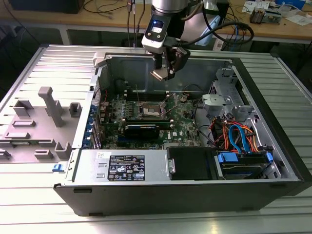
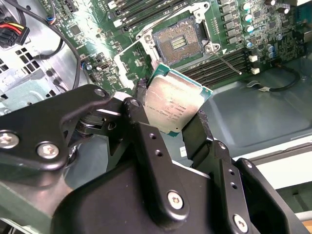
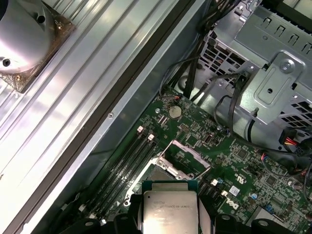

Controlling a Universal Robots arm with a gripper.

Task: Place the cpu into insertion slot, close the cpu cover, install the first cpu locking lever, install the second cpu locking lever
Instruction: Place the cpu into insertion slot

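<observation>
The main risk is a crooked landing. The small flat square grey cpu (image 2: 178,105) hangs tilted over the square silver-rimmed insertion slot (image 2: 179,43), not level with it. If it goes down at that angle, one corner would likely meet the slot's dark contact field first and could bend the contacts. A turned chip would also sit proud of the rim.

A second risk is the grip itself. The black two-fingered gripper (image 2: 173,109) is clamped on the cpu by two opposite edges only, so a nudge against anything standing beside the slot could twist or drop the chip. Two things stand close there. The thin silver window-framed cpu cover (image 3: 183,149) looks swung up and open at the slot's edge. A thin wire locking lever (image 2: 228,63) juts out just beside the slot.

In the exterior view the silver arm reaches down into the open black and silver computer case (image 1: 195,195). Its wrist points downward, and the cpu (image 1: 160,74) is held well above the slot (image 1: 148,111) on the green motherboard (image 1: 183,124). It sits slightly toward the case's far wall from the slot, clear of the board. The slot appears bare, so placing the chip is not yet done.
</observation>
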